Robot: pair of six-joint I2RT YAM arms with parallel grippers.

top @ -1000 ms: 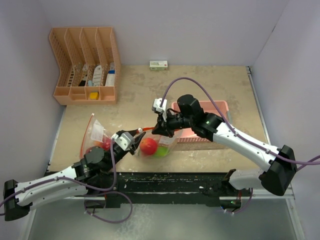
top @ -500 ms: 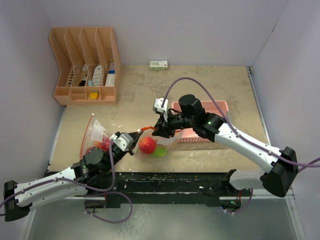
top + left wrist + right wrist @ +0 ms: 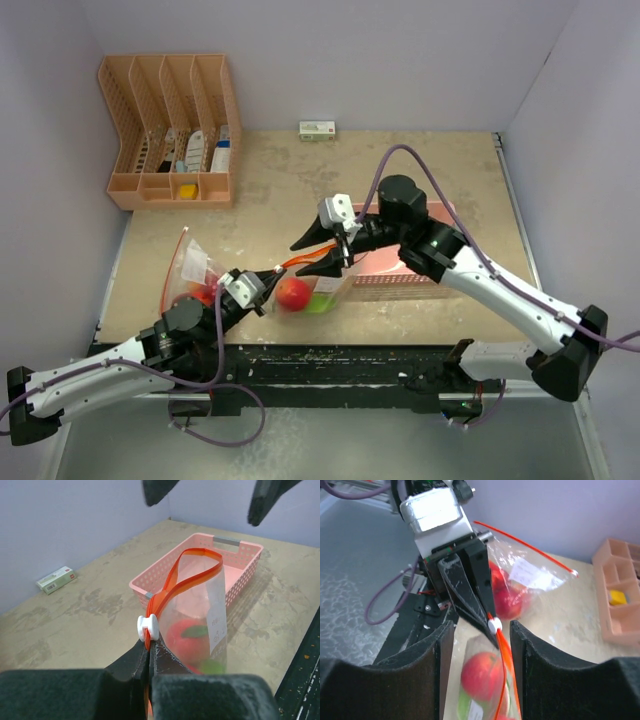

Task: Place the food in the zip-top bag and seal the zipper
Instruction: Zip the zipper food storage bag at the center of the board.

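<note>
Left gripper (image 3: 148, 656) pressed together, pinching bag (image 3: 212, 605) edge under white slider (image 3: 147, 627), lower centre. Right gripper (image 3: 316, 252) spread, mid-frame, apart from orange zipper (image 3: 172, 582). Red apple (image 3: 186, 634) and green piece (image 3: 320, 303) inside bag.

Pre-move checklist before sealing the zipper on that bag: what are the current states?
1. Left tool shut on the bag edge just below the white slider: ok.
2. Right tool open, above the bag mouth, touching nothing: ok.
3. Red apple and green piece inside the bag: ok.
4. Orange zipper closed: not ok, it stands open in a loop.
5. Pink basket emptied of food: cannot tell, the bag hides part of its floor.
</note>
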